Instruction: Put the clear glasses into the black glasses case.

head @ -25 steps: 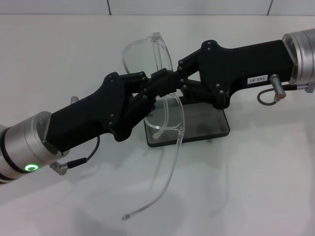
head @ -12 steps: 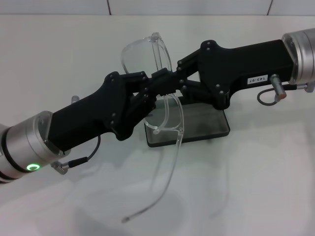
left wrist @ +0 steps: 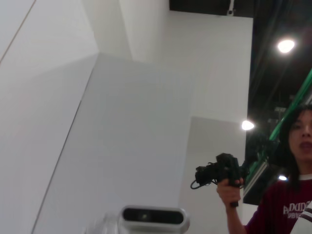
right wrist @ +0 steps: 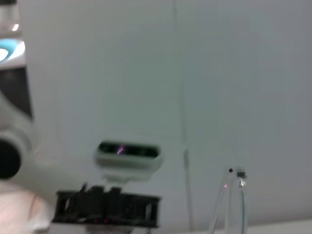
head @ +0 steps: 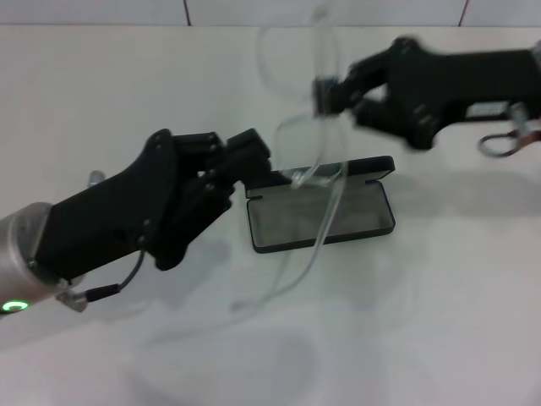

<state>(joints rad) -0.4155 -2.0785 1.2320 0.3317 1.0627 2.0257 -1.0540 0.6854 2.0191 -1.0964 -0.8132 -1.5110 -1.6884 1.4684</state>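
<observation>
The clear glasses (head: 311, 150) hang tilted in the air over the black glasses case (head: 325, 222), which lies open on the white table with its lid (head: 355, 167) raised at the back. My right gripper (head: 326, 91) is shut on the glasses near their upper lens, up and right of the case. One long clear arm (head: 296, 269) trails down past the case's front edge toward the table. Part of a clear arm (right wrist: 239, 197) also shows in the right wrist view. My left gripper (head: 239, 172) is nearly shut just left of the case, holding nothing.
The white table (head: 439, 321) stretches wide in front of and beside the case. A wall edge (head: 254, 24) runs along the back. The left wrist view points upward at walls, lights and a person (left wrist: 287, 195) holding a device.
The left gripper came away from the glasses and drew back to the left. The right gripper lifted the glasses up and to the right, swinging them over the case.
</observation>
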